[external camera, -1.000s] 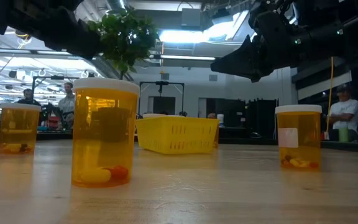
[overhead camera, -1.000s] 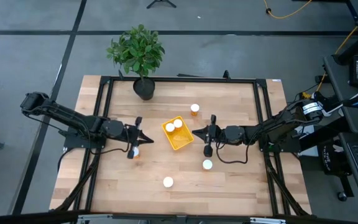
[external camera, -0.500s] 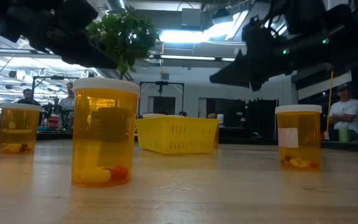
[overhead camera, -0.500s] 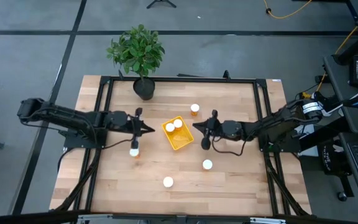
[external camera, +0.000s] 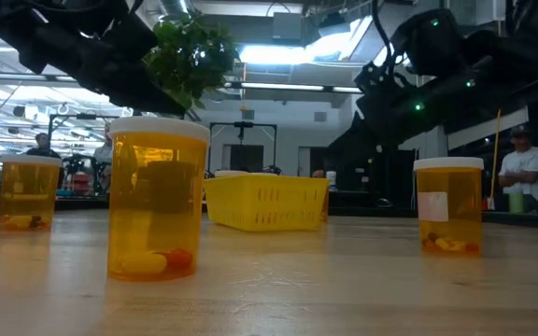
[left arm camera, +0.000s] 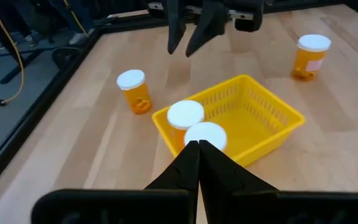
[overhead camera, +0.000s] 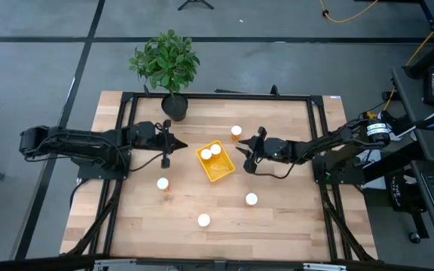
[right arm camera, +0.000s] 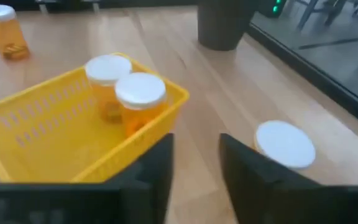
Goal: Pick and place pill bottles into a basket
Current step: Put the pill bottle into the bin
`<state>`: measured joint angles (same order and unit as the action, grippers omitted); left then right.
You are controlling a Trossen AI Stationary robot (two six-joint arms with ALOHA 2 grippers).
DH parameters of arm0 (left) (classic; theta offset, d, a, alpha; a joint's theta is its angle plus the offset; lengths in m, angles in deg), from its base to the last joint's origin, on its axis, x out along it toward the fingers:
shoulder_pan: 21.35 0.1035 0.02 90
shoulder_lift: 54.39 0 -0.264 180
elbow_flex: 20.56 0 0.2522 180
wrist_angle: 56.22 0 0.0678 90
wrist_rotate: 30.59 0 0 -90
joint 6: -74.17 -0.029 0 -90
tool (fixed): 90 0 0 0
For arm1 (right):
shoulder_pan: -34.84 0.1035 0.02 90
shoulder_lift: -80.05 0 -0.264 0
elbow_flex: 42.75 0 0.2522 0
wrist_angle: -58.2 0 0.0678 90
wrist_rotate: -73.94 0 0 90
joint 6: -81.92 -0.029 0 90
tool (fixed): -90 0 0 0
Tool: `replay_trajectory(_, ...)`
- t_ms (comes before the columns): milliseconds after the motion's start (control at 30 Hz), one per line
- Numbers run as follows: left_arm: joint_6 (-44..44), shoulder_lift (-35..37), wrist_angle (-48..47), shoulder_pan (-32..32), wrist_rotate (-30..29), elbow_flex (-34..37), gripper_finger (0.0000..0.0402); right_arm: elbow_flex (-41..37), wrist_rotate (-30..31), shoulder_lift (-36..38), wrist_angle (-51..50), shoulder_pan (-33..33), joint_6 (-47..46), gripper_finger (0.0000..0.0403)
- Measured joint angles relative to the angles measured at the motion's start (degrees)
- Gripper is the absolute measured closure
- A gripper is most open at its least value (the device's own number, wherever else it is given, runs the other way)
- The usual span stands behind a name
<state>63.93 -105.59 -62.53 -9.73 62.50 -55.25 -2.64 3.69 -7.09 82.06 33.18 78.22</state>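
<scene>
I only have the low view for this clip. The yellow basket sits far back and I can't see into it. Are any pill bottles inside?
Observer: Yes. Two pill bottles stand side by side in one corner of the basket, white caps up.
Operator: And the grippers? I only get dark shapes overhead.
Observer: The left gripper is shut and holds nothing. It points at the basket from the left arm's side.
Operator: And the right one?
Observer: The right gripper is open and empty, close to the basket's opposite side. A loose bottle stands on the table just beside one finger.
</scene>
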Motion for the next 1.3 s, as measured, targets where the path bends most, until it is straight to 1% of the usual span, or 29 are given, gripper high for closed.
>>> replay_trajectory(133,-0.55,0.0,0.0,1.4,0.07,0.0,0.0399,0.0,0.07,0.0,0.1,-1.54,0.79,0.0179)
replay_trajectory(233,-0.94,0.0,0.0,2.16,0.94,0.0,0.0399,0.0,0.33,0.0,0.03,-2.72,1.19,0.0124)
replay_trajectory(333,-0.99,0.0,0.0,2.53,2.06,0.0,0.0399,0.02,1.34,0.0,-1.1,-3.65,1.24,0.0084)
replay_trajectory(433,-1.05,0.0,0.0,2.51,2.13,0.0,0.0399,0.02,2.29,0.0,-1.48,-4.29,1.15,0.0061)
replay_trajectory(600,-1.07,0.0,0.0,2.51,2.14,0.0,0.0399,0.02,3.3,0.0,-2.63,-5.09,-0.87,0.0053)
replay_trajectory(800,-1.05,0.0,0.0,2.51,2.15,0.0,0.0399,0.02,3.17,0.0,-7.11,-6.63,-4.97,0.0053)
replay_trajectory(933,-1.05,0.0,0.0,2.51,2.15,0.0,0.0399,0.44,1.06,0.0,-7.76,-8.17,-6.64,0.0053)
replay_trajectory(1000,-1.07,0.0,0.0,2.51,2.11,0.0,0.0399,1.56,-0.06,-0.03,-10.09,-9.27,-6.81,0.0053)
replay_trajectory(1100,-1.07,0.0,0.0,2.51,1.84,0.0,0.0398,3.3,-0.43,-1.42,-13.06,-10.52,-7.64,0.0053)
replay_trajectory(1300,-1.01,0.0,-0.04,2.48,1.78,0.0,0.0399,7.27,-0.55,-6.87,-12.96,-11.41,-4.53,0.0053)
